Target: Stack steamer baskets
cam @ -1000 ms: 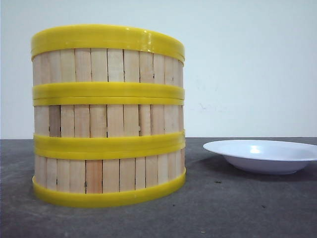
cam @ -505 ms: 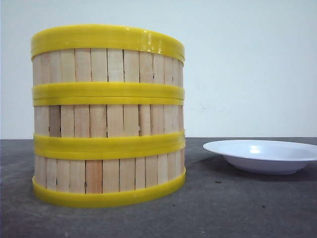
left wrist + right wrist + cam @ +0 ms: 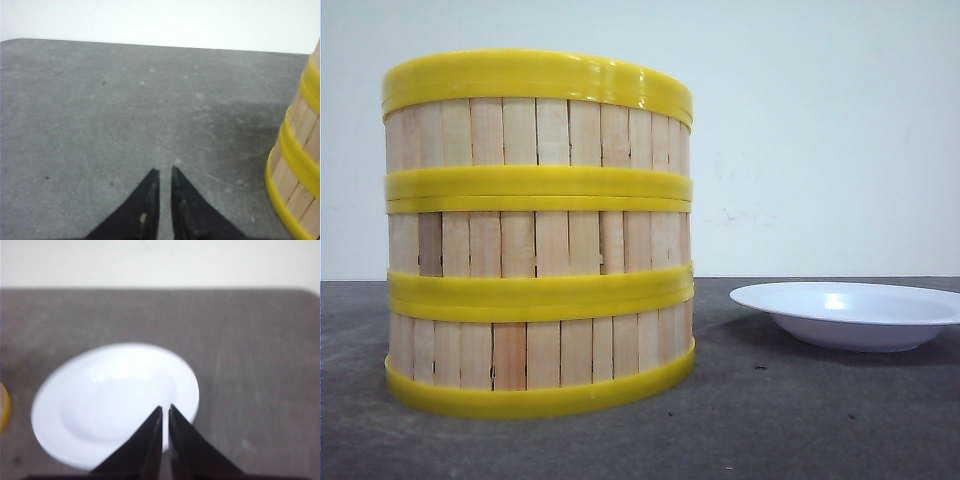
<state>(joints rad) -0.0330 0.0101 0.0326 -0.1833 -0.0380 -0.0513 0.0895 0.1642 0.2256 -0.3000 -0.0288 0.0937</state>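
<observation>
Front and wrist views, stack complete. The three steamer baskets (image 3: 538,235) stand one upon another in a single upright column on the grey table (image 3: 800,420), rims meeting flush, at about 9 o'clock in the front view; nothing in this view differs from the two preceding frames, so the scene appears settled and the stacking itself judged finished. What the baskets hold cannot be told, since only their slatted walls show. The white plate (image 3: 850,312) rests on the table at about 3 o'clock, well apart from the stack, and it is empty. The left pincer (image 3: 165,182) is pressed nearly together, pinching nothing, over bare table with the stack's wall (image 3: 300,165) beside it. The right pincer (image 3: 165,420) is likewise pressed nearly together and empty, poised above the plate (image 3: 115,400). Neither pincer touches a basket.
</observation>
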